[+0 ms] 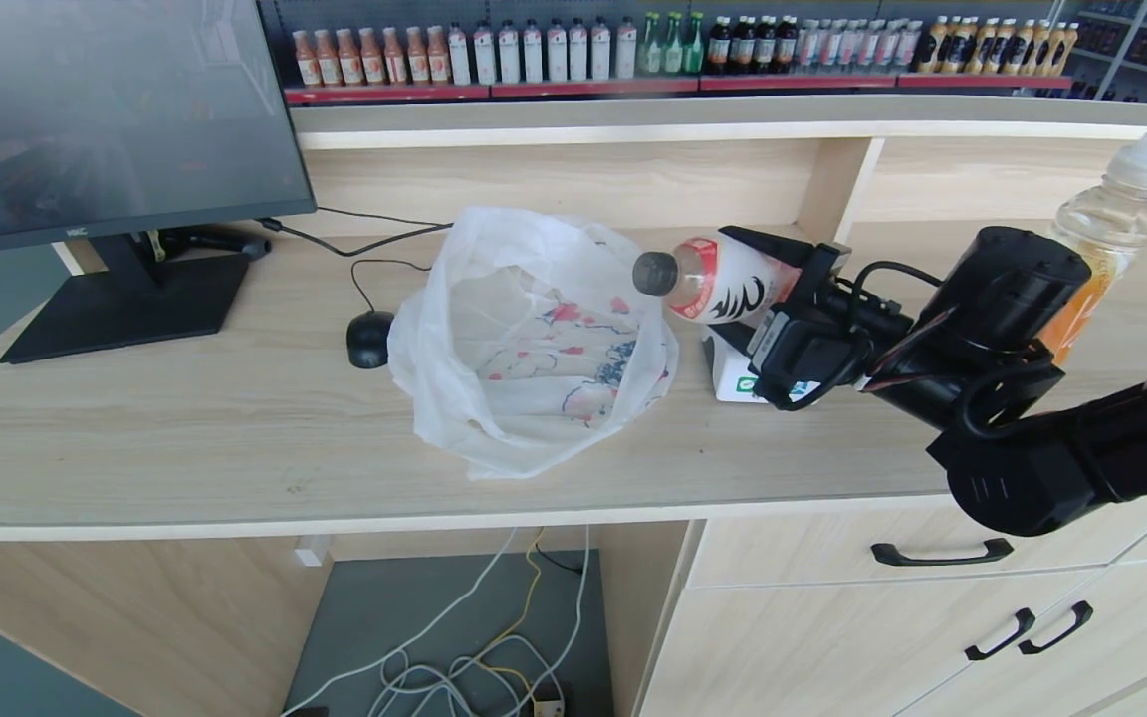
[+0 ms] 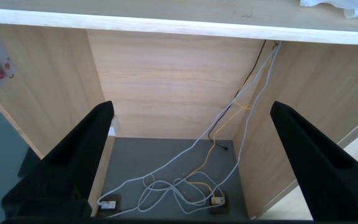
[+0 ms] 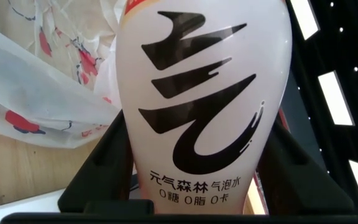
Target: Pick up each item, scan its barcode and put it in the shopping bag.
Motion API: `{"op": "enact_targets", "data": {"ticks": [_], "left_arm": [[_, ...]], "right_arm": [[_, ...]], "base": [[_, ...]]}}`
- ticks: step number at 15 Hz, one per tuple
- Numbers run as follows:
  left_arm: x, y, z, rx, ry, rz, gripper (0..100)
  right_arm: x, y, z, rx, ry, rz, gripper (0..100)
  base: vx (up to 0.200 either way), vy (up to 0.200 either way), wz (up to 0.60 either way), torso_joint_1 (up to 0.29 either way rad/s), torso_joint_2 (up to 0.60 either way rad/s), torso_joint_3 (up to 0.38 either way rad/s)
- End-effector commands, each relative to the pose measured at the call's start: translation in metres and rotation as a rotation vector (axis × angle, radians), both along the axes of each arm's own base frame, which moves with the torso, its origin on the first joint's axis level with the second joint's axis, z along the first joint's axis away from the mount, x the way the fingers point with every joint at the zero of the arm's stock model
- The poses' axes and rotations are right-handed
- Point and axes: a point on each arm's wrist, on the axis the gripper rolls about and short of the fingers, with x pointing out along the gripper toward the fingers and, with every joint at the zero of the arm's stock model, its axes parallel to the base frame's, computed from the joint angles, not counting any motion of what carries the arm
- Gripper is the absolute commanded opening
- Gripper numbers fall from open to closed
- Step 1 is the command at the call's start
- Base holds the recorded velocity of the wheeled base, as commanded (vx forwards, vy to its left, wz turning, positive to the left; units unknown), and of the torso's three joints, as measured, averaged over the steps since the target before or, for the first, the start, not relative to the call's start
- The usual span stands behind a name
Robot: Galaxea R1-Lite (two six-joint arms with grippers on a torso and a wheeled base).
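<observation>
Left claw point(image 2: 191, 112) below the wooden counter point(image 1: 185, 438) edge, blunt black fingers point(image 2: 73, 162) spread wide, nothing between them; loose cables point(image 2: 179, 193) on the floor beyond, seen from the left wrist. On the counter, from the left: flat dark monitor point(image 1: 106, 110) on a black stand, rounded black mouse point(image 1: 369, 339), then thin crinkled plastic bag point(image 1: 534, 339), white with red and blue print, mouth open upward. At the bag's right rim, bottle point(image 1: 723, 281) sideways in the air, dark cap toward the bag, smooth pale body clamped in right claw point(image 1: 748, 291). From the right wrist: bold black brushstroke on the label, claw pressed to both sides. Small white scanner box underneath. Far right, upright clear orange drink point(image 1: 1111, 239).
</observation>
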Motion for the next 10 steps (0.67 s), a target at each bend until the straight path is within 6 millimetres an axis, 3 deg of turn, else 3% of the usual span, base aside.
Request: {"op": "enact_targets", "data": {"ticks": [1,4,10], "left_arm": [[0.000,0.000,0.000,0.000,0.000,0.001,100],[0.000,0.000,0.000,0.000,0.000,-0.001,100],[0.000,0.000,0.000,0.000,0.000,-0.001,100]], "right_arm": [[0.000,0.000,0.000,0.000,0.002,0.000,0],[0.000,0.000,0.003,0.012,0.000,0.001,0],[-0.002,0.000,0.027,0.115,0.017,-0.023,0]], "base": [[0.000,0.000,0.00,0.000,0.00,0.000],[0.000,0.000,0.00,0.000,0.00,0.000],[0.000,0.000,0.00,0.000,0.00,0.000]]}}
